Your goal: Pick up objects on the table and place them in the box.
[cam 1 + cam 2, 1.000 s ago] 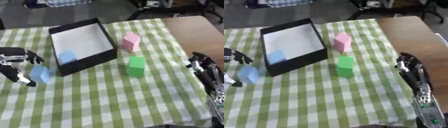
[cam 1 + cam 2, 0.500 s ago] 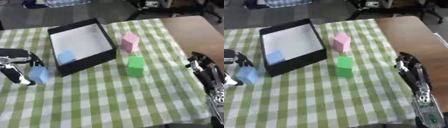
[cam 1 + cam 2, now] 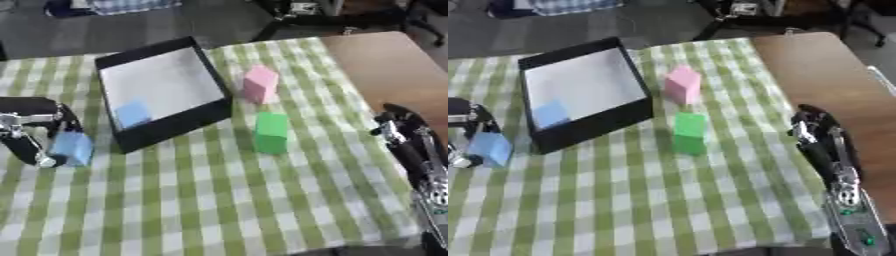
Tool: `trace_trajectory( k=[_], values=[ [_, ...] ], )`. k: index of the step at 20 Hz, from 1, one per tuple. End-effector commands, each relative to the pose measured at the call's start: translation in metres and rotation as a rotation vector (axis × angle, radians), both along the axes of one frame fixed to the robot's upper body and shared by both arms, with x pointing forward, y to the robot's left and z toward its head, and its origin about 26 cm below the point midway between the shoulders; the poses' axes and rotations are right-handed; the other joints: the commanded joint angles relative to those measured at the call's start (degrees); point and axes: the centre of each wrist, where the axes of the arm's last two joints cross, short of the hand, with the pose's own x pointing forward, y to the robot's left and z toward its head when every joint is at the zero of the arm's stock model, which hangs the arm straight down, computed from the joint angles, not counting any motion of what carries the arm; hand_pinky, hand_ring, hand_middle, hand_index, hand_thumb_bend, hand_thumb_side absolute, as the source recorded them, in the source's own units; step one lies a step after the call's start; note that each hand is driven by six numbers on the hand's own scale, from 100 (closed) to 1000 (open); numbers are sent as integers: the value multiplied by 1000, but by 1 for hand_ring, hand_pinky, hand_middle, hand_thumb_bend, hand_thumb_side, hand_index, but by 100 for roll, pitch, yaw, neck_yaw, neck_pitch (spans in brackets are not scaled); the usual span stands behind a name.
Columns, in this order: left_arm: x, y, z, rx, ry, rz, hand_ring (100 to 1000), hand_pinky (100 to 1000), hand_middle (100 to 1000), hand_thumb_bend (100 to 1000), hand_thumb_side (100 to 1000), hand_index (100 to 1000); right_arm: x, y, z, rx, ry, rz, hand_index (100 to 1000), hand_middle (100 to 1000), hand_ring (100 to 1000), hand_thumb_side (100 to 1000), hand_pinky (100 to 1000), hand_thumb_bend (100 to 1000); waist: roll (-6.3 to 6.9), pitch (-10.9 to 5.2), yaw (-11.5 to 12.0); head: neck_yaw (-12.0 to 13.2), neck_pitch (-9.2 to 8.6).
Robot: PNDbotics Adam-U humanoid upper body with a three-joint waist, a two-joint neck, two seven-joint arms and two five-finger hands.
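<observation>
A black box [image 3: 171, 129] with a white floor stands at the back left, with one light blue block [image 3: 132, 114] in its near corner. A second light blue block [image 3: 73, 147] sits on the checked cloth to the box's left. My left hand [image 3: 35, 120] has its fingers and thumb curled round this block, pinching it. A pink block [image 3: 260, 84] stands right of the box, and a green block [image 3: 271, 132] stands nearer than it. My right hand [image 3: 817, 131] rests open at the right edge, away from all blocks.
The green-and-white checked cloth [image 3: 219, 200] covers most of the table. Bare brown tabletop [image 3: 385, 70] shows at the right. Chairs and dark clutter lie beyond the far edge.
My left hand's fingers have closed in round the light blue block beside the box. The block has barely shifted. The right hand has stayed put.
</observation>
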Motion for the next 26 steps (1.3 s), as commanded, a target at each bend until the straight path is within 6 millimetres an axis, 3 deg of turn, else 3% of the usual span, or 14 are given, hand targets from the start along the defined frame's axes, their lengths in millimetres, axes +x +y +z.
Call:
trace_trajectory(
  k=[1,6,9,11,12,16,21,24,25,26],
  values=[
    [1,1,49,67,-39,-175,415,565,365,234,100,606,1,-4,6,-23,-13,-1,805,610,554,560,832,100,14,-177,15,-41,-11],
    [-5,-24,127,-34,-308,-199,434,589,377,265,100,622,-1,-5,4,-23,-4,-3,805,610,553,561,832,100,14,-217,38,-33,-11],
    [3,-50,145,-90,-378,-188,459,601,398,278,100,644,0,-3,3,-20,-2,7,805,610,553,561,832,100,-4,-225,9,8,-11],
    [12,-67,142,-106,-374,-172,472,612,427,295,142,658,1,-1,3,-17,-4,16,805,610,553,563,832,100,-27,-221,-54,61,-11],
    [17,-76,138,-110,-363,-163,477,618,434,307,100,663,2,1,3,-15,-4,22,805,610,553,561,832,100,-44,-213,-102,100,-11],
    [33,-104,112,-135,-294,-99,515,651,477,348,110,697,4,6,3,-4,-7,43,805,610,553,562,832,100,-98,-165,-280,239,-11],
    [47,-135,71,-193,-217,2,585,706,551,377,236,756,5,6,3,2,-7,45,805,610,552,562,832,100,-132,-123,-334,235,-11],
    [51,-141,57,-207,-222,76,698,765,690,430,430,843,5,7,3,6,-9,47,805,611,552,563,832,100,-135,-115,-335,236,-11],
    [52,-143,54,-207,-232,97,741,787,747,522,597,880,5,8,3,7,-9,49,805,611,552,563,832,100,-135,-113,-333,231,-11],
    [52,-144,51,-206,-244,116,759,798,773,593,702,895,5,8,3,7,-9,50,805,611,552,564,832,100,-137,-113,-328,225,-11]
  ],
)
